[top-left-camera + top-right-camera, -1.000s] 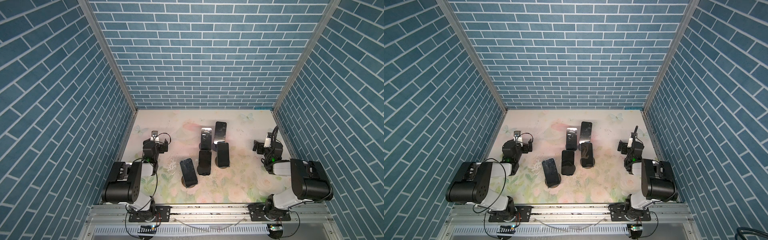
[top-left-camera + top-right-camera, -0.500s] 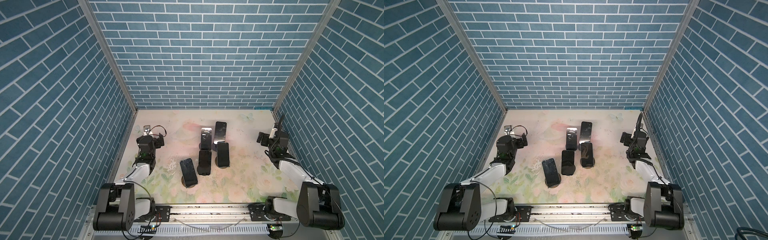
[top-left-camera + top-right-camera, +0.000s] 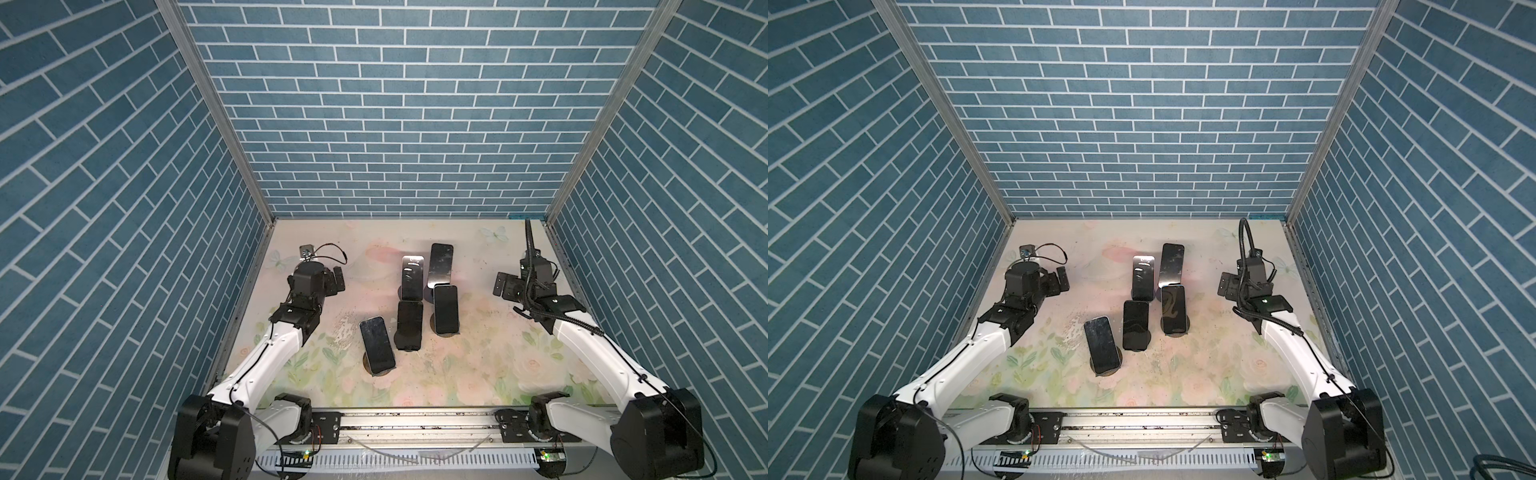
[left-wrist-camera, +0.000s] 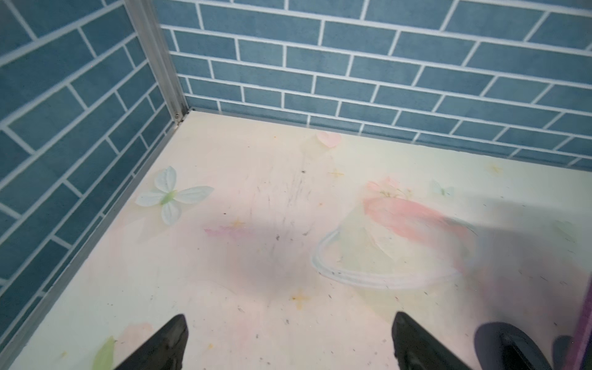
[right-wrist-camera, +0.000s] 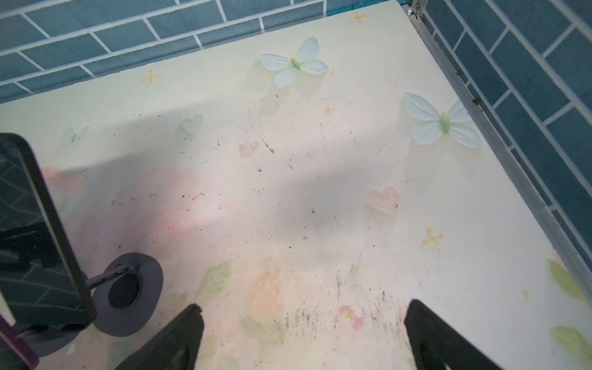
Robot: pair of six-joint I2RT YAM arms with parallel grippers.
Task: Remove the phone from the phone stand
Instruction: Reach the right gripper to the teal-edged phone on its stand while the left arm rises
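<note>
Bright, even light from above, soft shadows (wrist-view edges blur).

Left arm (image 3: pixel 266 357) and right arm (image 3: pixel 600 351): white tubular link shells between black cylindrical joint housings (image 3: pixel 212 440), thin black cables along each link, black tapered fingers (image 4: pixel 169 342). A ribbed black hose (image 3: pixel 530 239) is fitted at the right wrist, a small grey module (image 3: pixel 306 250) with looped wire at the left.
</note>
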